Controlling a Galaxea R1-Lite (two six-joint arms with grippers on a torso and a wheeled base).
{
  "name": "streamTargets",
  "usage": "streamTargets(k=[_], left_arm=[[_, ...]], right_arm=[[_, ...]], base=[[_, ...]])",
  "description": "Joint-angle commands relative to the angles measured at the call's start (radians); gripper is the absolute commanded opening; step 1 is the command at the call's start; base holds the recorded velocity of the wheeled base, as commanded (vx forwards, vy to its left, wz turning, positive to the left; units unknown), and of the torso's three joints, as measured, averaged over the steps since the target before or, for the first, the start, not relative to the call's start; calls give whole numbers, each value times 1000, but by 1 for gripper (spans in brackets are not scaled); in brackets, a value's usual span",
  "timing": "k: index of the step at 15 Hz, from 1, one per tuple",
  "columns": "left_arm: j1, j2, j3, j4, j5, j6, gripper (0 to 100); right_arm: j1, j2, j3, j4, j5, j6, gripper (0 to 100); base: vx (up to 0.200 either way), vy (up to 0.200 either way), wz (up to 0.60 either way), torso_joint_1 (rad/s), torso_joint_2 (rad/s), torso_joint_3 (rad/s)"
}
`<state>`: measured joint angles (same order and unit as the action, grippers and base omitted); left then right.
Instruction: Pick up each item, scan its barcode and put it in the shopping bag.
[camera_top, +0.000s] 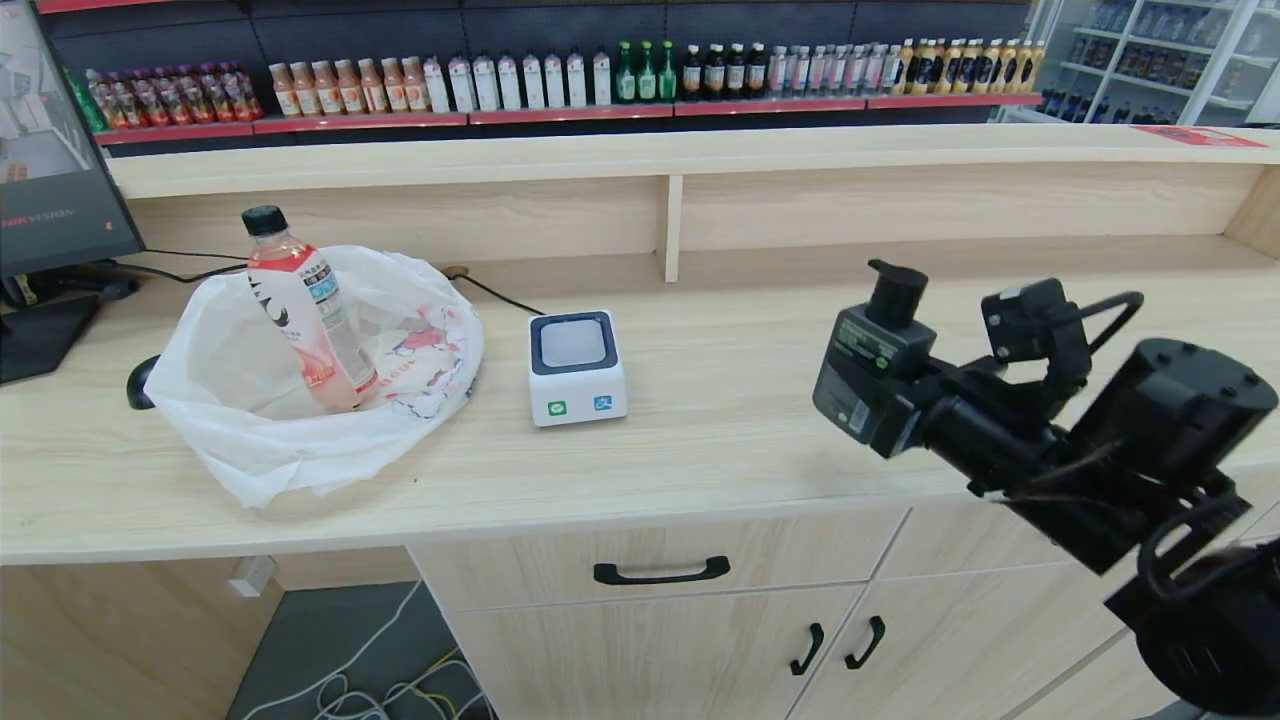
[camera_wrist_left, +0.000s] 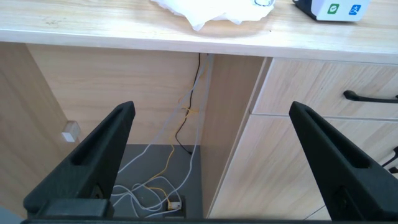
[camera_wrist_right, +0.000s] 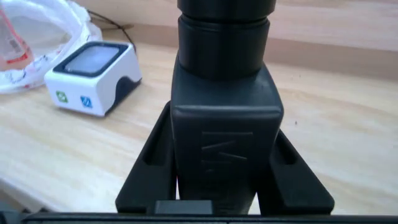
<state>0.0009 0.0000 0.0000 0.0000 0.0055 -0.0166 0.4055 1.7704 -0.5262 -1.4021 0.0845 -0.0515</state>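
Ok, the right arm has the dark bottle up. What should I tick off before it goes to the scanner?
1. Dark bottle clamped upright between the right gripper fingers: ok.
2. Scanner window uncovered and facing up: ok.
3. Counter between bottle and scanner free of obstacles: ok.
4. Barcode turned toward the scanner: cannot tell.
5. Shopping bag mouth open, with room beside the pink bottle leaning inside: ok.
6. Left gripper open, below the counter edge and out of the way: ok.
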Motion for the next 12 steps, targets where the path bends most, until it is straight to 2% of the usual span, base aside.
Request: streamTargets(k=[1,5,8,12], left_arm=[[1,0,0,0,1,0,100],[1,0,0,0,1,0,100],[1,0,0,0,1,0,100],[1,0,0,0,1,0,100]], right_arm=[[9,-114,206,-92,-2,-27,0],[19,-184,311,-110,-2,-39,0],[21,-183,296,-110,9,-27,0],[58,-164,230,-120,58,82,0]], base=[[0,0,0,0,0,0],[0,0,0,0,0,0],[0,0,0,0,0,0],[0,0,0,0,0,0]])
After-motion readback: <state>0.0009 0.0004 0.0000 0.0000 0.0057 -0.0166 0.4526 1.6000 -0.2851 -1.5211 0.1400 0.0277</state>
